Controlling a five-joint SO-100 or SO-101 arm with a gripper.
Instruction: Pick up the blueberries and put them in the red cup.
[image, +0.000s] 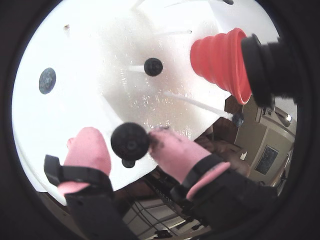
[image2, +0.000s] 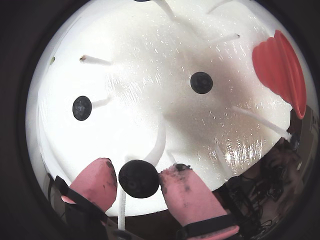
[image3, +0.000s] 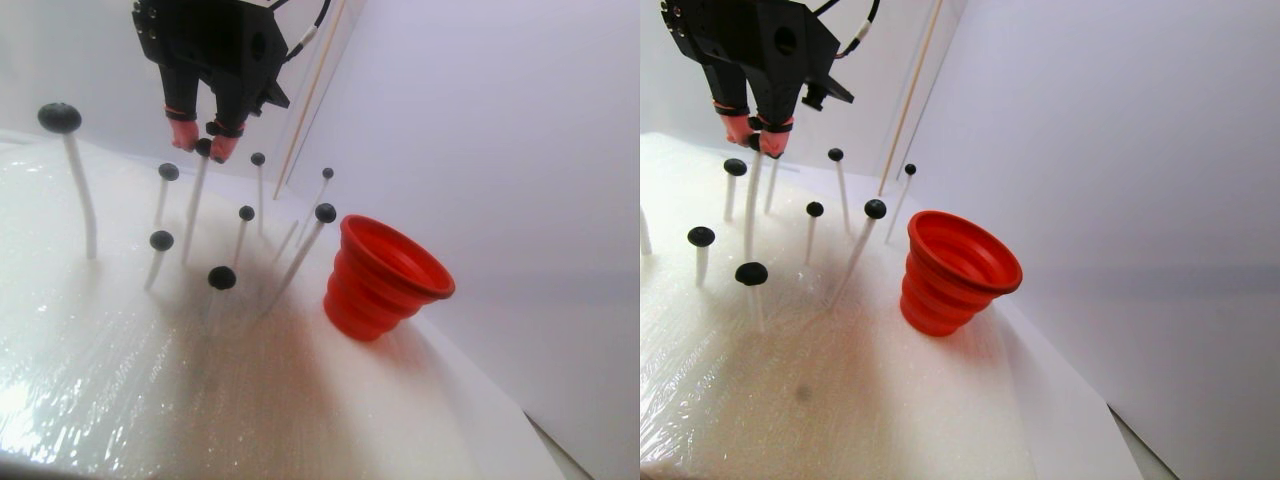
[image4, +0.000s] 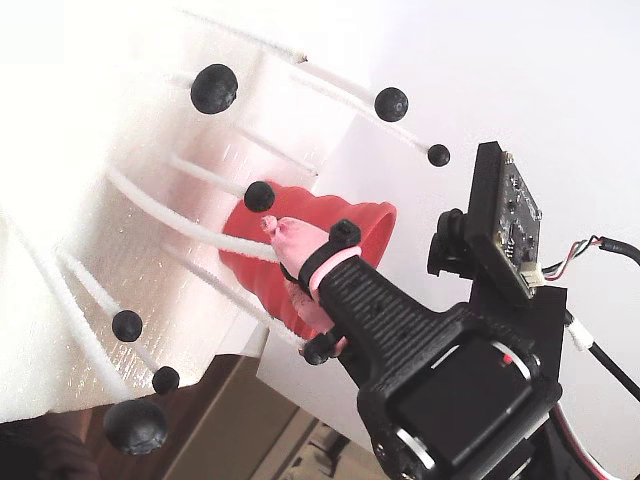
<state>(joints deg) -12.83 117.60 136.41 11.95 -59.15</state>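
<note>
The black arm's two-finger gripper, with pink rubber-covered fingertips, was still open around one matte blue-black blueberry atop a white stick. Other blueberries stood on sticks in the white foam base. The ribbed red plastic cup sat tilted near them on the foam.

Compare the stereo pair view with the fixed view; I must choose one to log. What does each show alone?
Stereo pair only: the whole red cup unobstructed, tilted on the white foam, with berries on upright sticks beside it. Fixed view only: a circuit board on the arm, and the arm covering part of the cup. Both: the gripper with pink pads at a stick-mounted blueberry, among other blueberries.
</note>
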